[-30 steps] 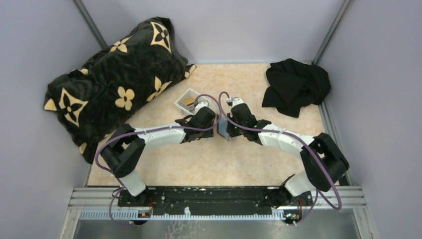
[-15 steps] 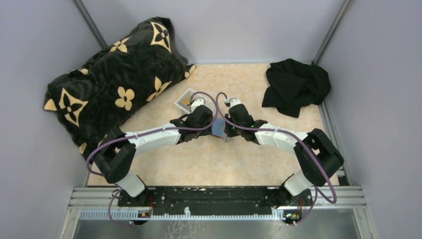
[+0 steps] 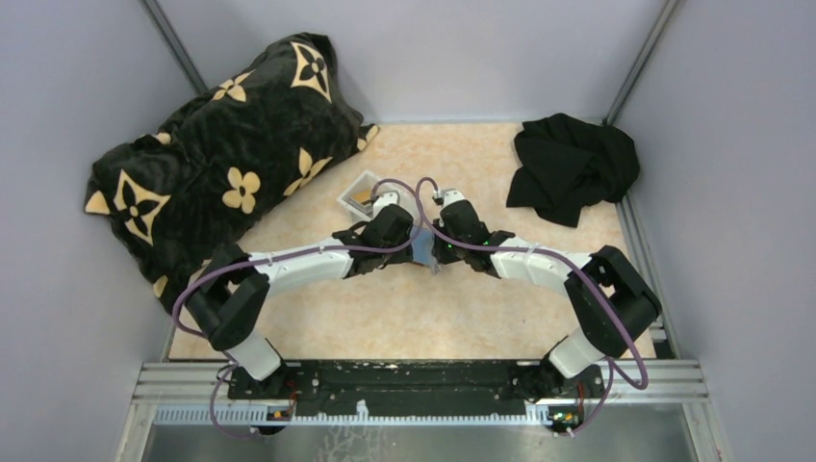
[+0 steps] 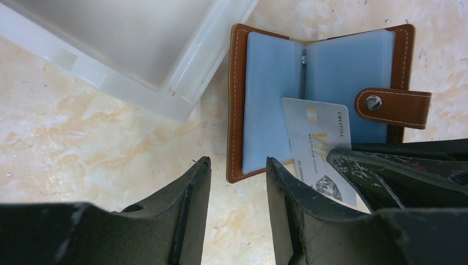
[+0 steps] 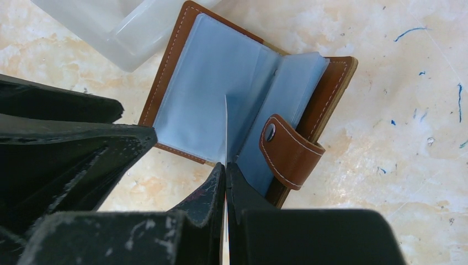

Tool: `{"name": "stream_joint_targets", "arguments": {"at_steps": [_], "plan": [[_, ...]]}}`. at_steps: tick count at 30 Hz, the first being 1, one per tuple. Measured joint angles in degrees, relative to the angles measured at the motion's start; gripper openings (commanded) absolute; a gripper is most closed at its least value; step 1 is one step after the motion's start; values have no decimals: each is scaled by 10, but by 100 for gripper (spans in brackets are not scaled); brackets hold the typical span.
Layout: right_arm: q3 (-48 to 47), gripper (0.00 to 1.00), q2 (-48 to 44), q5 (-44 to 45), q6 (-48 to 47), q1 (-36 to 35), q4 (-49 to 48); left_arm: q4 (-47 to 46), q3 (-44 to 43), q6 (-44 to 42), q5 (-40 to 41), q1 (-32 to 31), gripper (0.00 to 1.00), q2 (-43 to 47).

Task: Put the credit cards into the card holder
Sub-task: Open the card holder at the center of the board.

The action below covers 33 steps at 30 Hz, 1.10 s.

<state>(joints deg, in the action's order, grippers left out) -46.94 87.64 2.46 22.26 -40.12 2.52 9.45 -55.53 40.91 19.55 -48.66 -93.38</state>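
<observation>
The card holder (image 4: 265,99), brown leather with blue plastic sleeves, lies open on the table beside the white tray. Its snap strap (image 5: 290,152) sticks out on one side. My right gripper (image 5: 225,165) is shut on a silver credit card (image 4: 317,138), seen edge-on in the right wrist view. The card's far edge rests on the sleeves near the spine. My left gripper (image 4: 237,163) is open with nothing between its fingers, hovering by the holder's near corner. From above, both grippers meet over the card holder (image 3: 423,248). A gold-tan card (image 3: 362,197) lies in the tray.
The white plastic tray (image 4: 138,55) sits just beyond the holder, almost touching it. A big black pillow with tan flowers (image 3: 221,144) fills the back left. A black cloth (image 3: 573,164) lies at the back right. Grey walls close in the table.
Both grippers have stayed about where they were. The right one keeps its hold on the card at the holder.
</observation>
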Motion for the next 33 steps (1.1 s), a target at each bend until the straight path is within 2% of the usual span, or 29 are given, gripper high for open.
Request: {"name": "stream_joint_targets", "arguments": {"at_steps": [10, 12, 16, 19, 27, 33], "plan": [[0, 0, 0, 0, 0, 0, 0, 1, -26, 1, -7, 0, 45, -66], [0, 0, 0, 0, 0, 0, 0, -1, -26, 3, -7, 0, 37, -66], [0, 0, 0, 0, 0, 0, 0, -21, -19, 6, -7, 0, 13, -66], [0, 0, 0, 0, 1, 0, 0, -35, -12, 11, -8, 0, 3, -66], [3, 0, -6, 0, 6, 2, 2, -50, -4, 18, -16, 0, 0, -66], [29, 0, -25, -13, 19, 35, -4, -53, 2, 26, -18, -4, 0, -66]]}}
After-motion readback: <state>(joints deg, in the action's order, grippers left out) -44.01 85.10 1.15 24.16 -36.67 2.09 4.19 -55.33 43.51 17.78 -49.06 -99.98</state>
